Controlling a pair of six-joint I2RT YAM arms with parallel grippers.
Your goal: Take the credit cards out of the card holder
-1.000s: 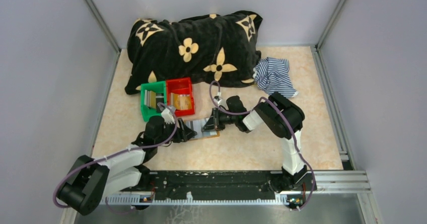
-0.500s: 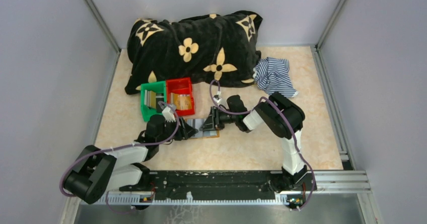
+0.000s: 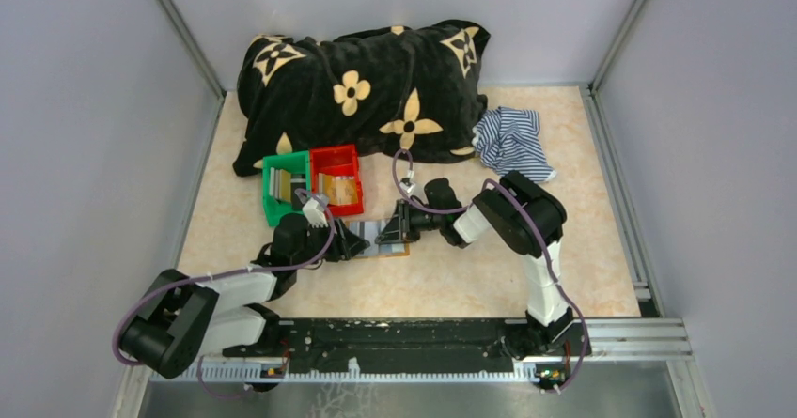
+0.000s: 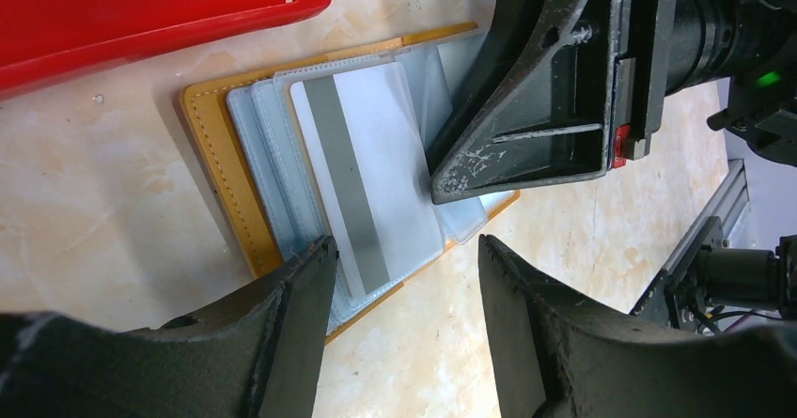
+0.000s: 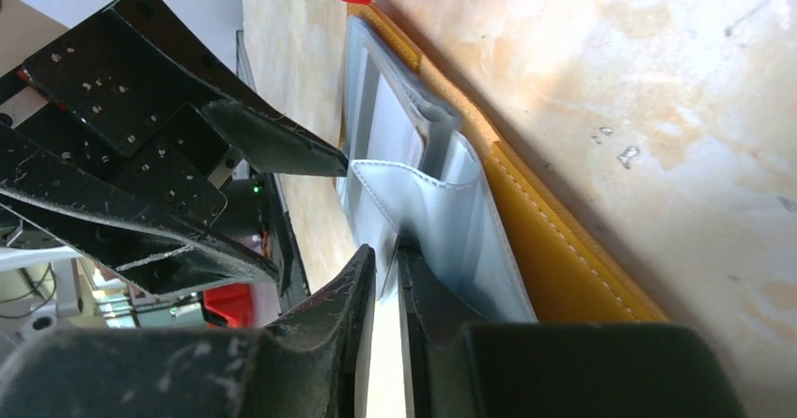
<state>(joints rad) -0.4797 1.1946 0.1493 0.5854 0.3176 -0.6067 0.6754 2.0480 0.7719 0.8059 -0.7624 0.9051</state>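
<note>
The card holder (image 4: 211, 155) lies open on the surface (image 4: 94, 221) just beside the red bin (image 4: 141, 5), its grey-blue pocket panels up and a whitish credit card (image 4: 371, 146) with a grey stripe in the top pocket. The left hand (image 4: 406, 249) is released, its fingers spread at the holder's near edge. The right hand (image 5: 383, 254) rests on the other half with its fingers almost together at a clear pocket's edge; whether it is grasping I cannot tell.
</note>
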